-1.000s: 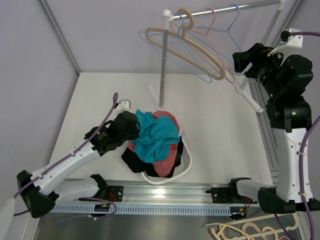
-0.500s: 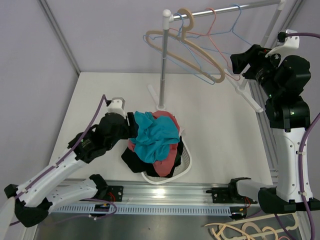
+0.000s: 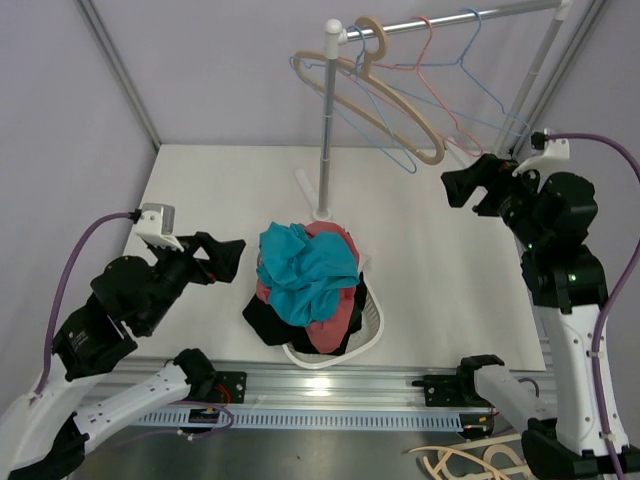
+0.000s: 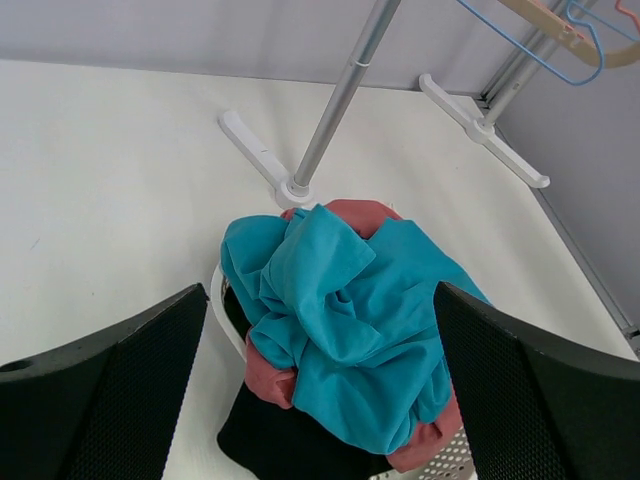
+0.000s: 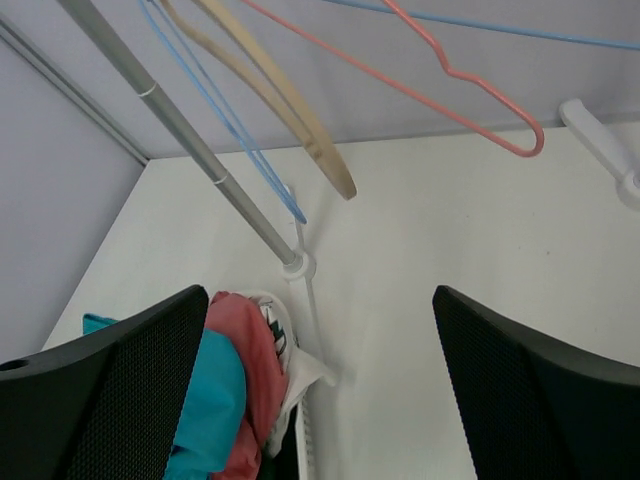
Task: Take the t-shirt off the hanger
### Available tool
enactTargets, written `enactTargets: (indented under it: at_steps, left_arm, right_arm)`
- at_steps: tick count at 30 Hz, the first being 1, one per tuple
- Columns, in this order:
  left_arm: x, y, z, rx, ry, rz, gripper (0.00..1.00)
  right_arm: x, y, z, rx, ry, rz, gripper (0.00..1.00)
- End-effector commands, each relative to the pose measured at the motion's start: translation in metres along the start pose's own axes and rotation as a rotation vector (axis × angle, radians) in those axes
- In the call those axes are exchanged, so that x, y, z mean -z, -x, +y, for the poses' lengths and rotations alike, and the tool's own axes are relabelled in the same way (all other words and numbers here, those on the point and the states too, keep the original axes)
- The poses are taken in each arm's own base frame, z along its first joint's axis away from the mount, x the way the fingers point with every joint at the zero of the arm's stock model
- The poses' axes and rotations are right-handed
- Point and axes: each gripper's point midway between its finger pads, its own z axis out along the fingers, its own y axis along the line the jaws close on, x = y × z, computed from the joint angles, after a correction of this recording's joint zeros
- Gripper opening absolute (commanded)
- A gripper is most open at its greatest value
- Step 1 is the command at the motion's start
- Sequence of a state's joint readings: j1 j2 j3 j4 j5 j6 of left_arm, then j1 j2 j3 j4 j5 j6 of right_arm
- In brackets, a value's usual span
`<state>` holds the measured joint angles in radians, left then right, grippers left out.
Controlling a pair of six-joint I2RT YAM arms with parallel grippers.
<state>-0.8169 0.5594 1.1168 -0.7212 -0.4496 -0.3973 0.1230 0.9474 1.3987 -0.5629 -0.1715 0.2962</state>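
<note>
A teal t-shirt [image 3: 305, 270] [image 4: 350, 320] lies crumpled on top of the clothes pile in a white basket [image 3: 372, 325]; its edge also shows in the right wrist view [image 5: 205, 410]. A tan wooden hanger [image 3: 385, 115] [image 5: 290, 110] hangs bare on the rail. My left gripper [image 3: 222, 258] [image 4: 320, 290] is open, raised just left of the basket, nothing between its fingers. My right gripper [image 3: 470, 190] [image 5: 320, 292] is open and empty, below and right of the tan hanger's lower tip.
Bare blue [image 3: 385, 150] and pink [image 3: 445, 105] wire hangers share the rail. The rack's pole [image 3: 326, 130] stands just behind the basket, with white feet [image 3: 303, 186] [image 3: 495, 195] on the table. Pink and black clothes [image 3: 275, 325] fill the basket. Loose hangers [image 3: 480, 462] lie at the near edge.
My left gripper opened and pulled back left and up from the pile, leaving the teal t-shirt on it. My right gripper opened wider and dropped left, toward the tan hanger.
</note>
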Motion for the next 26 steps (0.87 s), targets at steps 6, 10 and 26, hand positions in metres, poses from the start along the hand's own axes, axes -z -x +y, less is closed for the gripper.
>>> enactTargets:
  at_steps: [6, 10, 26]
  left_arm:
    - [0.013, -0.005, 0.008, -0.071, -0.026, -0.005, 0.99]
    - [0.015, -0.014, 0.011, -0.073, -0.033, 0.002, 0.99]
    - [0.028, -0.009, 0.021, -0.084, -0.025, -0.035, 0.99]
  right_arm:
    - [0.081, -0.017, -0.001, -0.005, -0.04, -0.05, 1.0]
    - [0.099, -0.031, -0.003, -0.003, -0.05, -0.032, 0.99]
    - [0.116, -0.053, -0.007, 0.003, -0.062, 0.027, 1.0]
